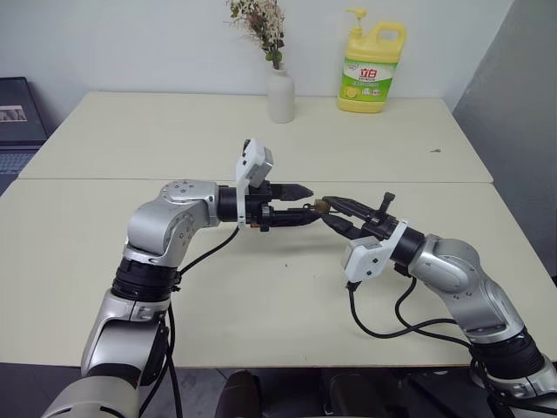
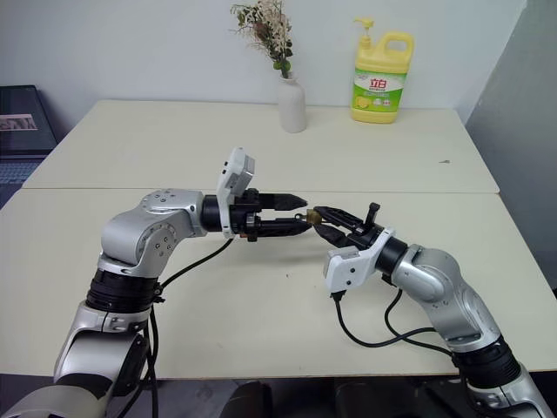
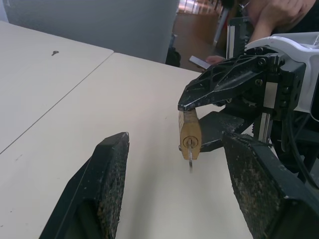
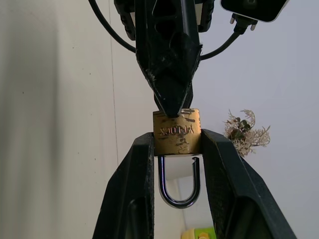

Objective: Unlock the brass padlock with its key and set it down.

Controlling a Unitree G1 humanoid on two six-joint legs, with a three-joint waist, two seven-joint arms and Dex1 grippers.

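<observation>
padlock (image 4: 176, 131): small, rigid, slick brass; grip its flat sides
key (image 3: 190, 158): sits in keyhole
right hand (image 4: 175, 144): clamps padlock
left hand (image 3: 174, 149): open, at nine o'clock of padlock

This looks like an office or a plain test room. Two cream desks (image 1: 130, 131) stand pushed together, their seam running across the middle of the frame, against a bare white wall (image 1: 130, 35). At the upper middle a white vase (image 1: 280, 94) holds dried flowers, with a yellow bottle of dish soap (image 1: 372, 70) to its right. At the left edge sits a dark laptop (image 1: 17, 122). In the left wrist view's upper right, a person's hand (image 3: 279, 12) shows beyond the desk.
</observation>
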